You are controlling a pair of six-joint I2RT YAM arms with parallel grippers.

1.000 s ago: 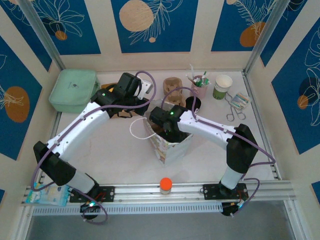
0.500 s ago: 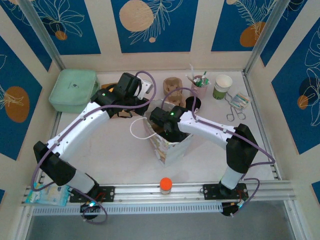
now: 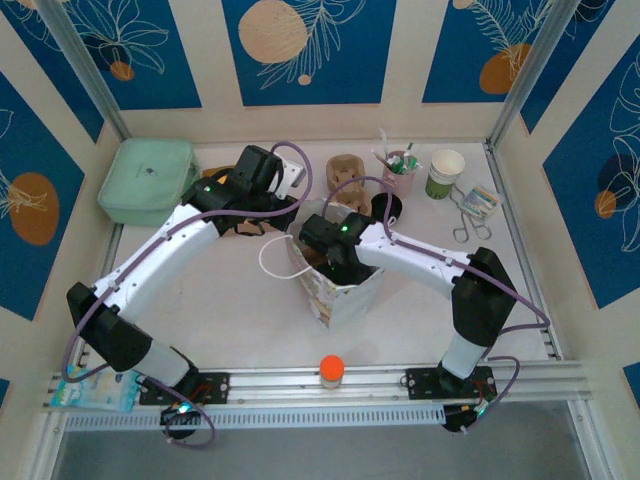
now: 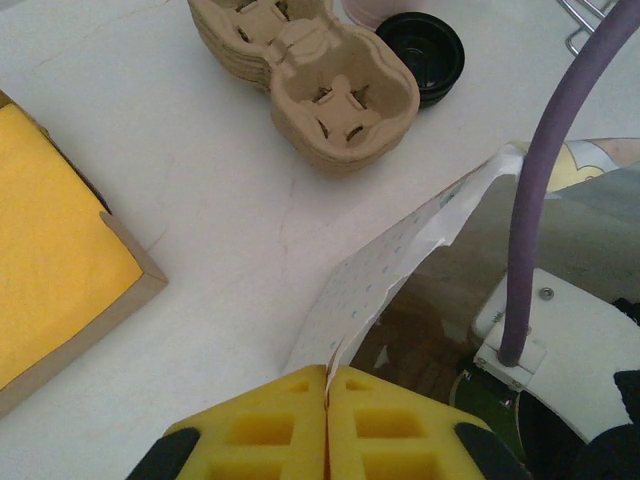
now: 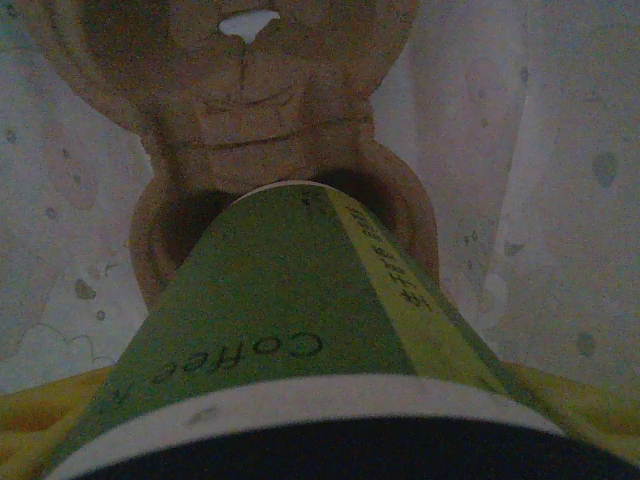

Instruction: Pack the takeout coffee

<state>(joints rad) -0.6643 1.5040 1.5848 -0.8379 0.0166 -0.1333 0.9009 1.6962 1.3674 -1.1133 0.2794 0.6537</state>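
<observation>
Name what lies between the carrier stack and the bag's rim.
Nothing: bare table runs from the carrier stack to the bag's rim, seen in the left wrist view.

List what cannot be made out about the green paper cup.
Green paper cup, right wrist view: black lid cut off by bottom edge; dim light blurs whether its base sits in the brown cardboard carrier.
Top view: right arm and patterned paper bag hide the cup.

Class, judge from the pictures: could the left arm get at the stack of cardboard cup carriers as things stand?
Probably not yet: the left hand is shut on the paper bag's rim. The cup carriers lie just ahead over bare table.
</observation>
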